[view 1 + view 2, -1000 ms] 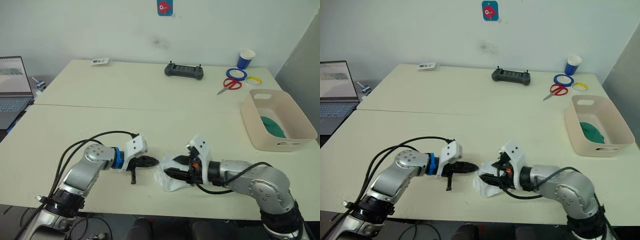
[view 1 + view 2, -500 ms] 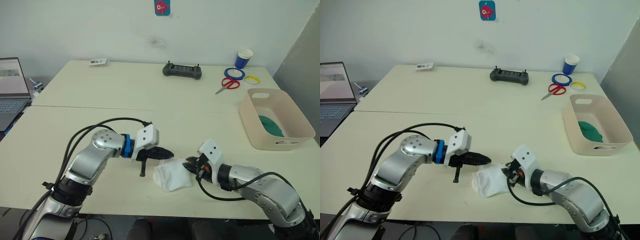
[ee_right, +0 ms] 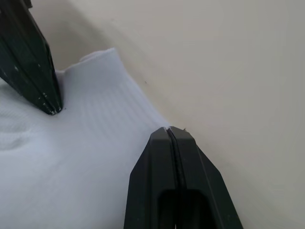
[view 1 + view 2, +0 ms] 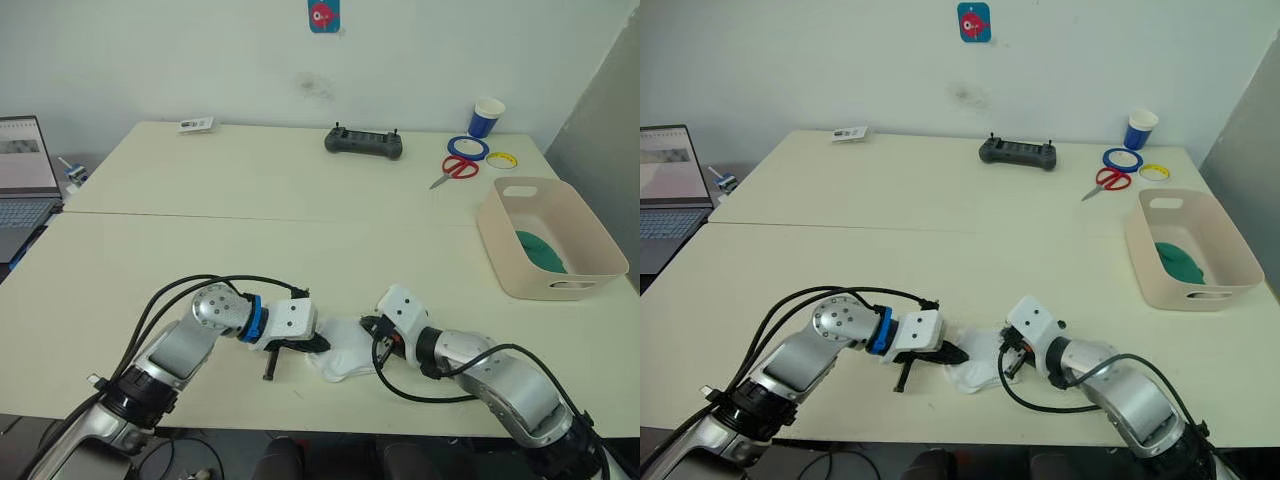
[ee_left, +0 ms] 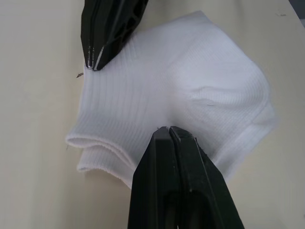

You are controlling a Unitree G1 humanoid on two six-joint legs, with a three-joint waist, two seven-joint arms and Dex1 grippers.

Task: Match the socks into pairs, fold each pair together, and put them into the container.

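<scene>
Pressing on the white pair [image 4: 345,347] at the worktop's [image 4: 300,240] near edge, the left hand [image 4: 312,344] has its fingers closed with nothing between them. The right hand [image 4: 371,327], equally closed and empty, touches the opposite side. To fold cleanly, both should pin the fabric flat. The container [image 4: 510,268], far right, holds a green pair [image 4: 545,252].

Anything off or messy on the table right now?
Nothing stands out. The white socks lie fairly flat at the near edge between both grippers, jaws shut; a green pair sits in the bin.
</scene>
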